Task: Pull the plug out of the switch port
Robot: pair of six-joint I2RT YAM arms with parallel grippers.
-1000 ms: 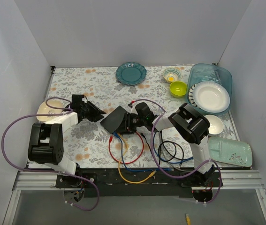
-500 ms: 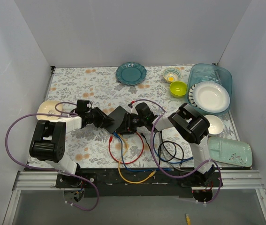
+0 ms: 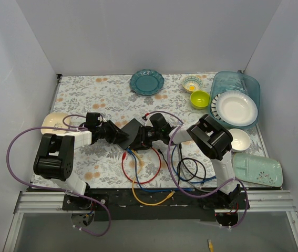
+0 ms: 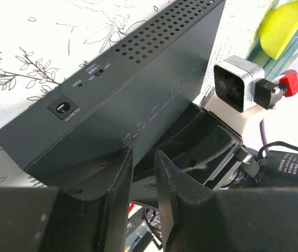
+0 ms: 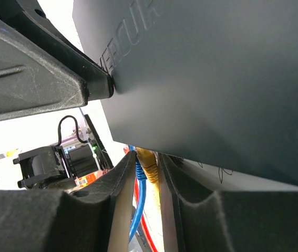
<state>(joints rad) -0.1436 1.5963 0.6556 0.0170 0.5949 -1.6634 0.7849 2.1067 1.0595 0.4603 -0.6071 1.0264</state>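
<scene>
The grasp looks made, and by my reading the pull comes next. The right claw [image 5: 142, 156] is closed down to a narrow slot. In that slot sit the yellow plug [image 5: 147, 164], against one finger, and a blue cable [image 5: 136, 202], against the other. It appears to be pinching the plug, with the blue cable caught in alongside.

Just above its fingertips is the tilted black box [image 5: 217, 79]. The plug runs up behind the box's lower edge, so the port itself is hidden.

Opposite, the left claw [image 4: 143, 157] has its fingers close together, with the tips at the near edge of the box. I cannot tell whether it pinches the box or only braces against it.

The next move calls for the right claw to draw straight back along the plug's own line, away from the box. The left claw should hold the box against that pull. The plug's latch tab is not visible, so the plug may stick, and the blue cable may be dragged along too
</scene>
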